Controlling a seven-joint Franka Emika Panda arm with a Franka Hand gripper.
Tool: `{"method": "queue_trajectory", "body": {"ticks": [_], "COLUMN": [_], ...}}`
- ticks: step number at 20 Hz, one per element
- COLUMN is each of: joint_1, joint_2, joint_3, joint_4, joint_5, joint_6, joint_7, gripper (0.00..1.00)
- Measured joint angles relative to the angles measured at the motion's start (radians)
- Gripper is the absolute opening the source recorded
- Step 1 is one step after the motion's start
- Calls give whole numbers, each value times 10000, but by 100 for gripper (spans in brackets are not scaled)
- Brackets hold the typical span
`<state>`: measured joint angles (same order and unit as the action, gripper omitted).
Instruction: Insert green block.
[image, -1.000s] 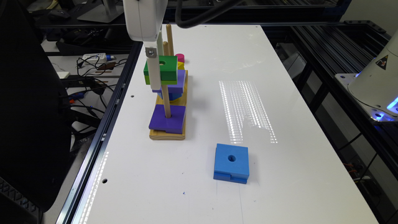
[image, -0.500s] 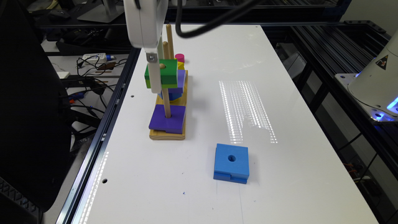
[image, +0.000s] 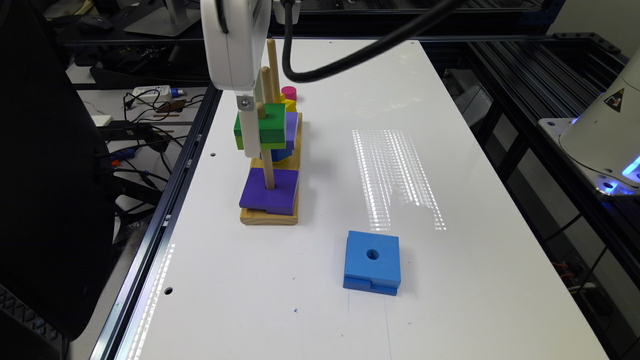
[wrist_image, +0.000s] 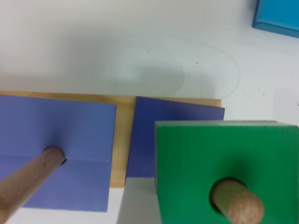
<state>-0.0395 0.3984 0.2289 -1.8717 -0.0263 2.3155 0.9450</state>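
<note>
The green block (image: 270, 125), dark green over lime, hangs partway down the nearest wooden peg (image: 269, 172) of the stacking stand. The peg's tip pokes up through its centre hole (wrist_image: 236, 203). In the wrist view the green block (wrist_image: 224, 158) sits close to the camera, well above the purple block (wrist_image: 173, 135) at the foot of that peg. My gripper (image: 251, 142) comes down from above and is shut on the green block, holding it clear of the purple block (image: 270, 192).
The wooden base (image: 270, 217) carries two more pegs behind, with purple, blue, yellow and pink pieces (image: 290, 115) stacked there. A blue square block (image: 372, 262) lies apart on the white table towards the exterior view's right. The table edge and cables run along the exterior view's left.
My gripper has come down with the green block, which now sits lower on the peg, and the peg's tip shows through the hole.
</note>
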Motion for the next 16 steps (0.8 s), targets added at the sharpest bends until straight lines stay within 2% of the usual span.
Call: {"method": "queue_trajectory", "body": {"ticks": [16], "joint_1": [0], "joint_2": [170], "joint_3": [-4], "joint_4": [-2], "joint_5": [-27], "joint_6": [134], "joint_7": [0], "gripper": [0]}}
